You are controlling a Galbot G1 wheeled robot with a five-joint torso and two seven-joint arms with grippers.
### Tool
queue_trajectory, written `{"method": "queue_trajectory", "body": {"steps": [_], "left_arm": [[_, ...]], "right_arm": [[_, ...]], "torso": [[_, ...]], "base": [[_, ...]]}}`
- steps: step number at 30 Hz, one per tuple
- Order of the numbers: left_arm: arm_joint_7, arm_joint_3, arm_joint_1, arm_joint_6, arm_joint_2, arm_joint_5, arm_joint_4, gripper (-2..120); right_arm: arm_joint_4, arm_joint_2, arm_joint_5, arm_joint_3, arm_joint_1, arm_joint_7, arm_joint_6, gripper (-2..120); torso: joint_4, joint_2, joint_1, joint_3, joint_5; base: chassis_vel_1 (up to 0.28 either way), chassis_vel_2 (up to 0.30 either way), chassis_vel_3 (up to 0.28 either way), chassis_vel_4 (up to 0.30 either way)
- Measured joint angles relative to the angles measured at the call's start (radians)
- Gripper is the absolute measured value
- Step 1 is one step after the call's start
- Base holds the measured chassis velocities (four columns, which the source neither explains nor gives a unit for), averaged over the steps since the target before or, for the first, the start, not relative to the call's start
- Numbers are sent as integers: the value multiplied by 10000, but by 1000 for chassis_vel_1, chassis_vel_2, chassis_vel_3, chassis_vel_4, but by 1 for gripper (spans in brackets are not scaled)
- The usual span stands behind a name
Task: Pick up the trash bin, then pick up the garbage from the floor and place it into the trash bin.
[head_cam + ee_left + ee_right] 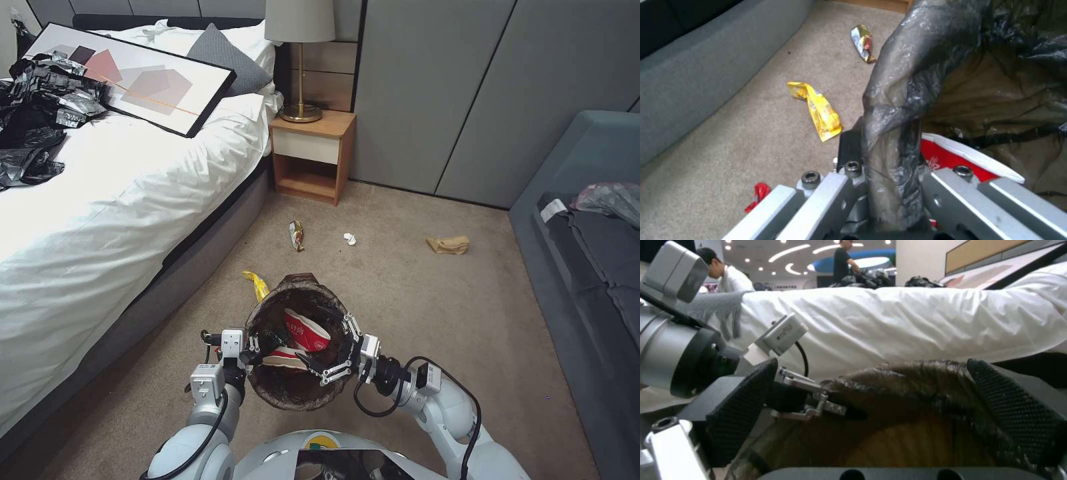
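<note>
The trash bin (293, 393), white with a dark liner, hangs just above the carpet in front of me. My left gripper (251, 348) is shut on its left rim, the liner (902, 100) pinched between the fingers (849, 166). My right gripper (335, 353) hovers open over the bin's right side, its pads (746, 406) spread wide above the rim (916, 380). Red-and-white cups (307, 331) lie inside the bin. Garbage on the floor: a yellow wrapper (256, 285) beside the bin, a snack wrapper (297, 235), a white tissue (350, 239), a tan paper bag (449, 245) and a red scrap (756, 196).
A bed (100, 200) runs along the left, with a framed picture (133, 77) and a heap of black-and-silver bags (40, 113) on it. A nightstand (312, 153) with a lamp (300, 60) stands at the back. A grey sofa (587, 267) lines the right. Open carpet lies between.
</note>
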Motion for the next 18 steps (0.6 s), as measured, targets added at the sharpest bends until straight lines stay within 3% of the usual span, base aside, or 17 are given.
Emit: {"method": "queue_trajectory", "body": {"steps": [5, 11, 15, 16, 18], "left_arm": [[0, -2, -15, 1, 12, -1, 29, 0], [-7, -133, -163, 10, 52, -135, 100, 0], [-19, -242, -244, 14, 6, -276, 89, 0], [-19, -242, -244, 14, 6, -276, 89, 0], [-18, -265, -271, 9, 26, -282, 89, 0]], "right_arm": [[656, 144, -209, 144, -158, 541, 184, 100], [2157, 636, -1138, 629, -675, 2281, 554, 100], [3070, 1310, -2789, 1178, -1755, 5012, 790, 100], [3070, 1310, -2789, 1178, -1755, 5012, 790, 100], [3265, 1494, -3219, 1286, -2210, 6001, 679, 100]], "torso": [[0, 0, 0, 0, 0], [0, 0, 1, 0, -1], [-2, 0, 1, -1, 0], [-2, 0, 1, -1, 0], [-2, 0, 1, -1, -2]], "base": [[0, 0, 0, 0], [0, 0, 0, 0], [0, 0, 0, 0], [0, 0, 0, 0], [0, 0, 0, 0]]}}
